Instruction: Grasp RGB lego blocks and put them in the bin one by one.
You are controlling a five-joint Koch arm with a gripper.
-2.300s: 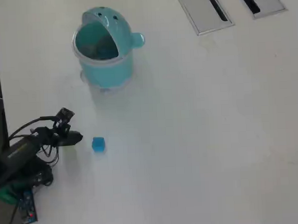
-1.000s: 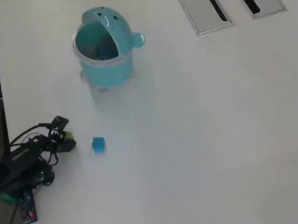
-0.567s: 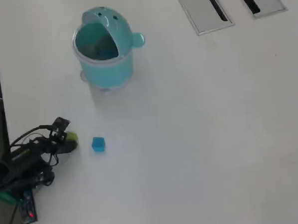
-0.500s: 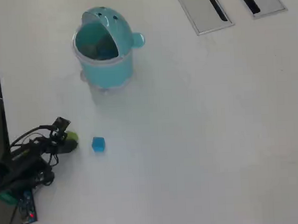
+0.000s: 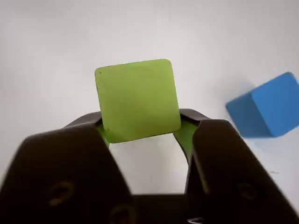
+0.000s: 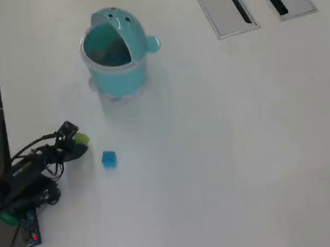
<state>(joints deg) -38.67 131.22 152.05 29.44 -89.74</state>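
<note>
Yellow-green block (image 5: 137,99), wrist view: clamped between my gripper (image 5: 140,133) jaws; blue block (image 5: 267,106) on the white table (image 5: 56,37), right. Overhead view: gripper (image 6: 80,142) carrying the green block (image 6: 80,139), left of the blue block (image 6: 109,158); bin (image 6: 117,53) well beyond, lid open.

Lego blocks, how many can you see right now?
2. The yellow-green block is clamped between the gripper jaws. The blue block lies on the table, beside the gripper in the overhead view. Any block inside the bin cannot be made out.
</note>
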